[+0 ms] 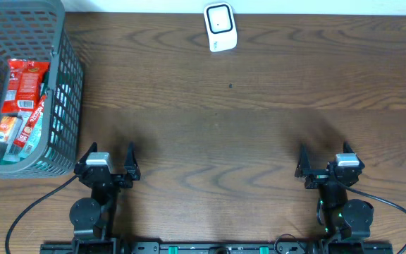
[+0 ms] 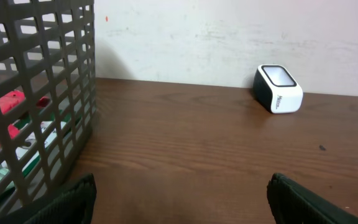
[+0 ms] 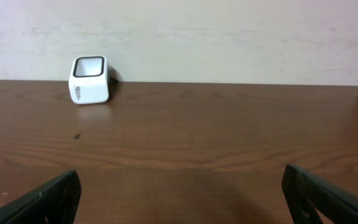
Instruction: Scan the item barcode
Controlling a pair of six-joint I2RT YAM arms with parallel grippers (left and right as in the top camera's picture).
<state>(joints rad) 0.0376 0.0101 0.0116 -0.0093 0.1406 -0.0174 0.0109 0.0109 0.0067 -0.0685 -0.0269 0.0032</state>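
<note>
Dark wood-grain table (image 1: 224, 141), grey plastic basket (image 1: 68, 106) at its left edge, white wall (image 2: 197, 37) behind

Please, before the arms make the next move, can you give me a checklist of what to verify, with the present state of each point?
1. Left gripper open, holding nothing: ok.
2. Right gripper open, holding nothing: ok.
3. Packets lying inside the basket: ok.
4. Scanner standing on the table at its far edge: ok.
5. Barcode position on any packet: cannot tell.
6. One item lifted out for scanning: not ok.
</note>
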